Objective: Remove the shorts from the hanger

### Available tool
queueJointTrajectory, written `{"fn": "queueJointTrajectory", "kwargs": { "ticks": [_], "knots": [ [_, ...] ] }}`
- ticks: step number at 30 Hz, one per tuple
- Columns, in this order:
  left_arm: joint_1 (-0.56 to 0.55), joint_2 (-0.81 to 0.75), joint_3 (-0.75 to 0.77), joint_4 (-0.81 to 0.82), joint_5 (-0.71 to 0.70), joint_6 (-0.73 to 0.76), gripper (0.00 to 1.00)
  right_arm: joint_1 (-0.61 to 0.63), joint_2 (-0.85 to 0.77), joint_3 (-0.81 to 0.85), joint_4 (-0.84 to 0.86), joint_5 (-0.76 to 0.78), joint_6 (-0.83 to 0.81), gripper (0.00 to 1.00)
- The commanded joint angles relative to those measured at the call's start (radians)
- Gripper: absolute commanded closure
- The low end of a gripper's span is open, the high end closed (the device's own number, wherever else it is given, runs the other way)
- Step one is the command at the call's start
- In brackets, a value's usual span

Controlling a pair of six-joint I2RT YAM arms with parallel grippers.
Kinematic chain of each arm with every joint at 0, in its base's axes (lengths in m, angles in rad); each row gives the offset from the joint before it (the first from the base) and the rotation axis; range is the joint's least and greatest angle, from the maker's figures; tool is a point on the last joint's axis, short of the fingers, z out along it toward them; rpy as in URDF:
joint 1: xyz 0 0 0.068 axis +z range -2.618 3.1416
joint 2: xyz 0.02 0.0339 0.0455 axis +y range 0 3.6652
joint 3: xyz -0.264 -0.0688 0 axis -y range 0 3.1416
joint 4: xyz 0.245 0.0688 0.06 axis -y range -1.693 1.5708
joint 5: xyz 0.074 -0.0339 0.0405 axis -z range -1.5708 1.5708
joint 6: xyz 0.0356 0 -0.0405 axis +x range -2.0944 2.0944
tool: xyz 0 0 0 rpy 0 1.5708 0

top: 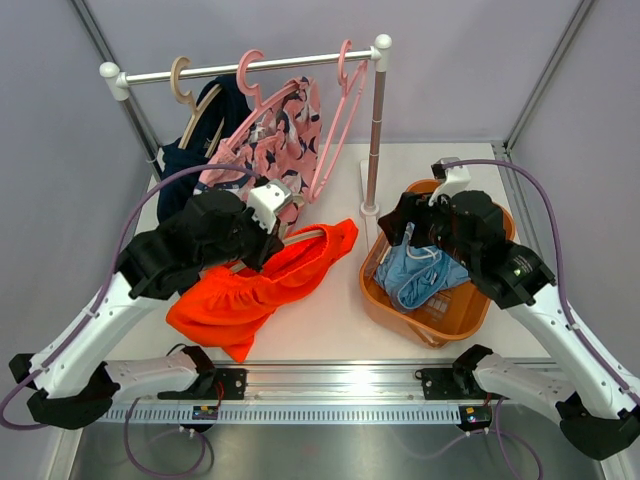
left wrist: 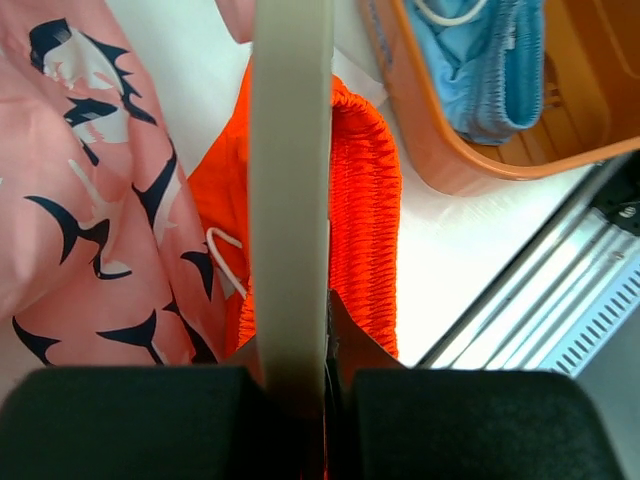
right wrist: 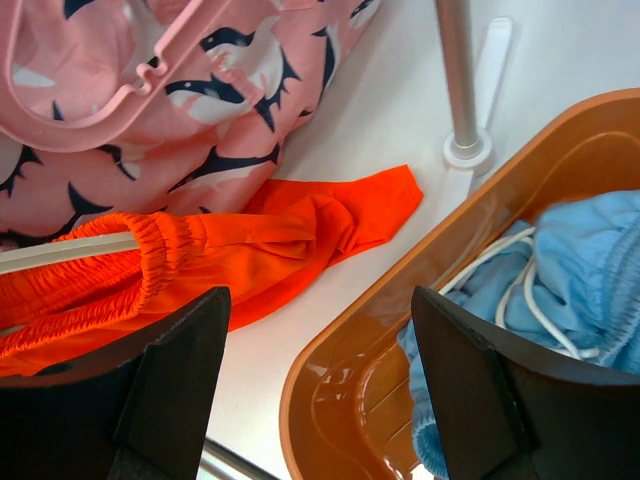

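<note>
Plain grey walls (top: 480, 60) framed by metal posts (top: 545, 75) enclose a white tabletop (top: 330, 320).

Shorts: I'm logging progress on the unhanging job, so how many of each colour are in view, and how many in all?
Navy shorts: 1
Pink patterned shorts: 1
Orange shorts: 1
Light blue shorts: 1
Total: 4

left arm (top: 100, 310) is reaching from the near-left base toward the far centre | left gripper (left wrist: 292, 360) is pinching a hanger bar (left wrist: 290, 150) between closed fingers | right arm (top: 560, 320) is bending in from the near right, wrist tipping down | right gripper (right wrist: 315, 385) is hanging with fingers standing wide apart
</note>
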Motion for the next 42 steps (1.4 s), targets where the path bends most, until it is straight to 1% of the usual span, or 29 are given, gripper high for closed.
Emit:
{"fn": "queueJointTrajectory", "kwargs": {
  "ticks": [1,4,6,10,14,17,24,28,29,31,32,35,36,38,39,41,42],
  "knots": [
    [-0.005,-0.05,0.023,0.077,0.082,-0.004,1.0,-0.004,0.011,0.06,0.034,-0.153,0.015,0.2],
    [-0.007,-0.034,0.036,0.104,0.093,-0.01,1.0,0.013,0.022,0.064,0.04,-0.199,0.025,0.24],
    [-0.011,-0.013,0.039,0.126,0.112,-0.012,1.0,0.038,0.04,0.074,0.032,-0.195,0.024,0.25],
    [-0.023,0.021,0.049,0.152,0.12,-0.023,1.0,0.158,0.087,0.104,0.018,-0.12,0.013,0.25],
    [-0.037,0.044,0.078,0.17,0.116,-0.027,1.0,0.211,0.141,0.13,0.008,-0.075,0.019,0.25],
    [-0.048,0.055,0.1,0.176,0.109,-0.024,1.0,0.228,0.18,0.144,-0.006,-0.038,0.016,0.26],
    [-0.059,0.068,0.126,0.181,0.108,-0.018,1.0,0.229,0.213,0.129,-0.022,0.026,0.018,0.28],
    [-0.062,0.071,0.128,0.184,0.105,-0.018,1.0,0.229,0.232,0.13,-0.023,0.041,0.016,0.34],
    [-0.062,0.071,0.129,0.184,0.105,-0.018,1.0,0.229,0.233,0.13,-0.022,0.044,0.016,0.39],
    [-0.063,0.071,0.132,0.183,0.106,-0.018,1.0,0.229,0.239,0.133,-0.022,0.07,0.018,0.47],
    [-0.063,0.073,0.132,0.181,0.106,-0.018,1.0,0.229,0.241,0.135,-0.022,0.078,0.019,0.55],
    [-0.066,0.068,0.134,0.175,0.105,-0.018,1.0,0.229,0.243,0.143,-0.017,0.115,0.021,0.7],
    [-0.066,0.065,0.132,0.172,0.105,-0.018,1.0,0.229,0.243,0.146,-0.014,0.126,0.022,0.83],
    [-0.068,0.062,0.132,0.167,0.103,-0.018,1.0,0.229,0.241,0.153,-0.016,0.167,0.025,0.96],
    [-0.069,0.058,0.131,0.166,0.103,-0.018,1.0,0.229,0.24,0.158,-0.02,0.208,0.028,1.0],
    [-0.071,0.053,0.132,0.158,0.103,-0.019,1.0,0.229,0.244,0.172,-0.048,0.256,0.039,1.0],
    [-0.072,0.051,0.134,0.155,0.102,-0.02,1.0,0.228,0.247,0.19,-0.057,0.303,0.041,1.0]
  ]
}}
